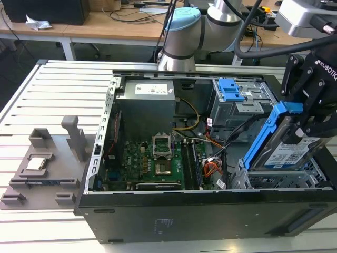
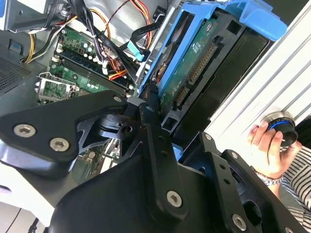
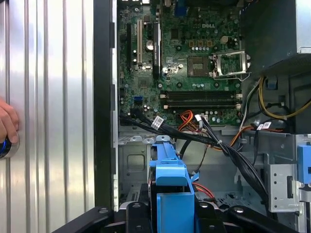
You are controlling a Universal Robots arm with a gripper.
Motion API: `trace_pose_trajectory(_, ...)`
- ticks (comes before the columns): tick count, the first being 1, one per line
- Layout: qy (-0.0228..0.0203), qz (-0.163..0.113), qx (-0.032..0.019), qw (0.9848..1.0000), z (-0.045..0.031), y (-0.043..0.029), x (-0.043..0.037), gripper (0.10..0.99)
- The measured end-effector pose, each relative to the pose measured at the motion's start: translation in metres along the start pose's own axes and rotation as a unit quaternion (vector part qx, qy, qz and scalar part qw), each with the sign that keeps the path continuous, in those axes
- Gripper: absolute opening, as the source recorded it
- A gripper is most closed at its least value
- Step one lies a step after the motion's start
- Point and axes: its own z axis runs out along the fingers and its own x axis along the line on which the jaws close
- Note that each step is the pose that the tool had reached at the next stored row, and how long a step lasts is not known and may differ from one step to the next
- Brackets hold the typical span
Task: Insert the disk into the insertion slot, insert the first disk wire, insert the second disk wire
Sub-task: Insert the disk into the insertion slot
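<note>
The disk [image 1: 288,152], a silver drive in a blue caddy, hangs steeply tilted at the case's corner on the exterior view's right. My gripper [image 1: 309,122] is shut on its upper end. Its lower end is at the top of the insertion slot [image 1: 266,182], a grey perforated cage; whether they touch I cannot tell. In the second wrist view the disk's [image 2: 194,63] green underside and connectors face the camera, with a black finger [image 2: 150,109] against the caddy edge. The first wrist view has the caddy [image 3: 170,191] between the gripper's black links. Black cables [image 3: 204,141] cross the case; which are disk wires I cannot tell.
The open computer case [image 1: 158,221] lies on a slatted metal table [image 1: 58,95]. A taller cage with a blue latch [image 1: 230,89] stands behind the slot. A person's hand [image 2: 266,148] rests on a blue-ringed knob [image 2: 281,125]. A grey fixture [image 1: 45,163] lies beside the case.
</note>
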Motion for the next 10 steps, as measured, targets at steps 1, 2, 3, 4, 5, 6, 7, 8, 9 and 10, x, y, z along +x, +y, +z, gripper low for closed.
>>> trace_pose_trajectory(1, 0.0, 0.0, 0.0, 1.0, 0.0005, 0.0, 0.0, 0.361)
trace_pose_trajectory(2, 0.0, 0.0, 0.0, 1.0, 0.0013, -0.0001, 0.0, 0.361)
trace_pose_trajectory(3, 0.0, 0.0, 0.0, 1.0, 0.0017, -0.0001, 0.0, 0.361)
trace_pose_trajectory(4, 0.0, 0.0, 0.0, 1.0, 0.0022, -0.0001, 0.0, 0.361)
trace_pose_trajectory(5, 0.0, 0.0, 0.0, 1.0, 0.0031, -0.0001, 0.0, 0.361)
trace_pose_trajectory(6, 0.0, 0.0, 0.0, 1.0, 0.004, -0.0002, 0.0, 0.361)
trace_pose_trajectory(7, 0.0, 0.0, 0.0, 1.0, 0.0051, -0.0002, 0.0, 0.361)
trace_pose_trajectory(8, 0.0, 0.0, 0.0, 1.0, 0.0057, -0.0002, 0.0, 0.361)
trace_pose_trajectory(9, 0.0, 0.0, 0.0, 1.0, 0.0062, -0.0003, 0.0, 0.361)
trace_pose_trajectory(10, 0.0, 0.0, 0.0, 1.0, 0.0069, -0.0003, 0.0, 0.361)
